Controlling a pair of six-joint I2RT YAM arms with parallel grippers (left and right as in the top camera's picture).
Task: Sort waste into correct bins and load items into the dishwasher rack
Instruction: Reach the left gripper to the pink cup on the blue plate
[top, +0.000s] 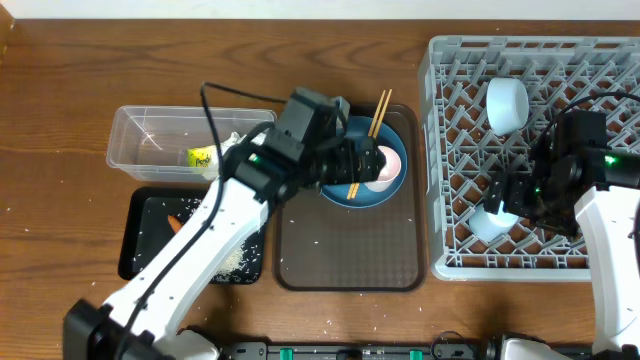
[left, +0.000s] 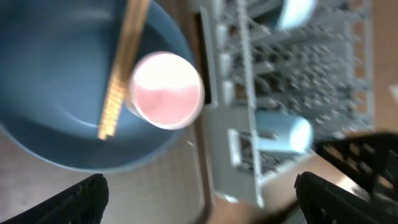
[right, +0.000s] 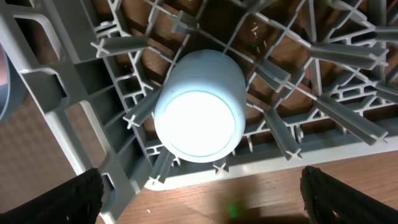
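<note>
My left gripper (top: 362, 160) is open and empty, hovering over the dark blue plate (top: 375, 193) on the brown tray. In the left wrist view its fingers (left: 202, 202) flank nothing. The pale pink cup (left: 166, 90) and two wooden chopsticks (left: 124, 62) rest on the plate (left: 56, 81). My right gripper (right: 199, 199) is open and empty, just clear of the light blue cup (right: 199, 106), which sits among the pegs at the front-left corner of the grey dishwasher rack (top: 560, 70). The white bowl (top: 507, 103) lies in the rack farther back.
The clear tub (top: 150, 135) at the left holds the snack wrapper (top: 203, 157) and white tissue (top: 232, 143). The black tray (top: 145, 250) in front of it holds white crumbs (top: 232, 262) and an orange bit (top: 175, 223). The brown serving tray (top: 350, 250) lies between the bins and the rack.
</note>
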